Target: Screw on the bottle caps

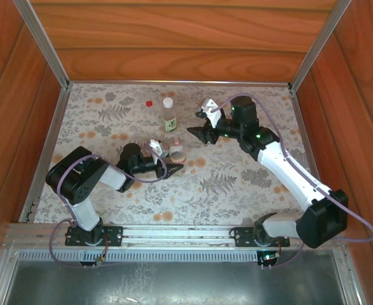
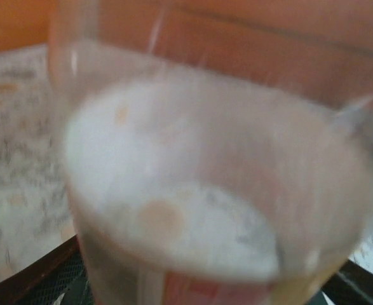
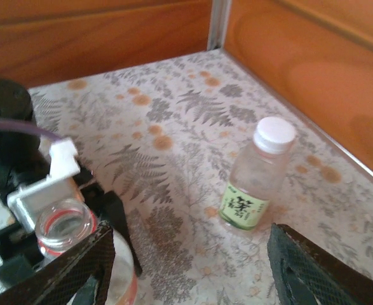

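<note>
The shorter bottle (image 1: 175,150) with the reddish band stands upright at mid-table, its mouth open (image 3: 62,223). My left gripper (image 1: 171,168) is opening around its lower body; in the left wrist view the blurred bottle (image 2: 211,203) sits right against the camera between the jaws. The green-yellow label bottle (image 1: 169,116) stands farther back with the white cap (image 3: 274,135) on its neck. The red cap (image 1: 149,102) lies on the table left of that bottle. My right gripper (image 1: 197,131) hovers open to the right of both bottles, its fingers (image 3: 65,267) wide apart and holding nothing.
Wooden walls and metal rails (image 1: 43,44) enclose the floral table (image 1: 250,178) on three sides. The green-label bottle stands near the back wall (image 3: 313,82). Open table surface lies in front of and to the right of the bottles.
</note>
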Available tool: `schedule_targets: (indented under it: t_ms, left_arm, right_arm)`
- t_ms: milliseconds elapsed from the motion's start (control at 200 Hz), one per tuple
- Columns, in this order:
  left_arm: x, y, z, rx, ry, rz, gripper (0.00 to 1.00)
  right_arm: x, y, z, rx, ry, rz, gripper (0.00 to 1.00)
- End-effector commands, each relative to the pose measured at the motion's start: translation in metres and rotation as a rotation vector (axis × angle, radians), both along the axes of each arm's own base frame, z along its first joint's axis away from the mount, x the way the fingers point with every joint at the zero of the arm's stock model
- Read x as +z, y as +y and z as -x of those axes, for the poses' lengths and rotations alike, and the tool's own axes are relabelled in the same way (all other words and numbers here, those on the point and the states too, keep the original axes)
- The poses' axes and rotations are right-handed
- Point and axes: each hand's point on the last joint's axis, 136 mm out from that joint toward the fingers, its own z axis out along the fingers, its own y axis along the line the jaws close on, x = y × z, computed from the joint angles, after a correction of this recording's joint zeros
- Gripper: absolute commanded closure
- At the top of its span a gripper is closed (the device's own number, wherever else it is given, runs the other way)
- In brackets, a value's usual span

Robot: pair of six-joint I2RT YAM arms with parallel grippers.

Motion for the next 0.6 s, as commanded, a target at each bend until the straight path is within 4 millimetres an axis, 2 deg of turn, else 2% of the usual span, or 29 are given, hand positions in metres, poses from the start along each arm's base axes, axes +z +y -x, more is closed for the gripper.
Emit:
schedule_targets:
  t_ms: [0,180,330,515,595]
  left_arm:
    - [-0.023,0.011,0.001,0.057,0.103,-0.068,0.18]
    - [-0.013,0.017,-0.005,0.104,0.072,-0.065,0.01]
    - [0.002,0.033,-0.01,0.175,0.03,-0.057,0.0]
    - [0.016,0.074,-0.025,0.346,-0.027,-0.096,0.0]
    - [0.022,0.103,-0.042,0.525,-0.052,-0.135,0.0]
  right_arm:
    - [0.013,-0.015,-0.013,-0.134,-0.031,-0.046,0.3]
    - [0.009,-0.029,-0.01,-0.217,-0.026,-0.069,0.26]
    - [0.01,-0.038,-0.006,-0.262,-0.02,-0.102,0.23]
    - [0.01,-0.047,-0.006,-0.312,-0.031,-0.119,0.19]
    - [0.009,-0.047,-0.005,-0.31,-0.028,-0.115,0.19]
